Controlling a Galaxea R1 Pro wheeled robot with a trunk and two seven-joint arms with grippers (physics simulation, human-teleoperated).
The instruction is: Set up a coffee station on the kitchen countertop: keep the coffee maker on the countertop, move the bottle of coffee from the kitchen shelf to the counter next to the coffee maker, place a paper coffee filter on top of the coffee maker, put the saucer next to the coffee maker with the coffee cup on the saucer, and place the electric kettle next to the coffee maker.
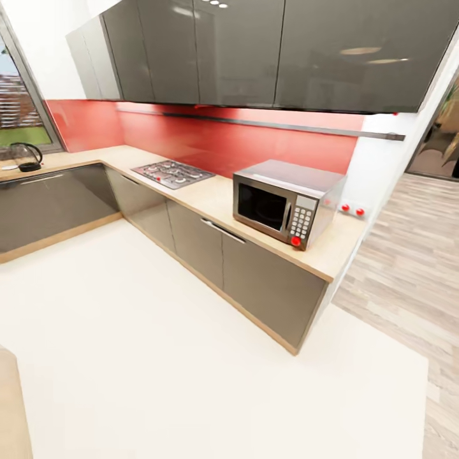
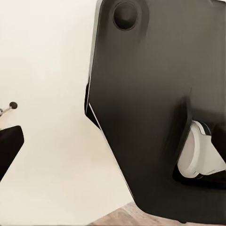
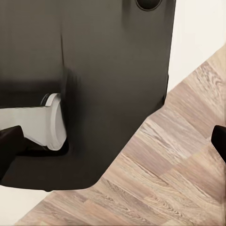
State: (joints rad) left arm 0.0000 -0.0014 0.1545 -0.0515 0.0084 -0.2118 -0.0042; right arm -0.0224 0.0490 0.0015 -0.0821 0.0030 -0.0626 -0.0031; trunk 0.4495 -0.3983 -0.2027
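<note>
I see one L-shaped counter (image 1: 210, 197) carrying one microwave (image 1: 285, 201), one hob (image 1: 172, 173) and, at its far left end by the window, one kettle (image 1: 25, 157). One dark shelf (image 1: 287, 127) runs along the red wall. I can read no writing anywhere; the microwave's keypad is too small. I cannot tell either gripper's state: both wrist views face the robot's dark body.
</note>
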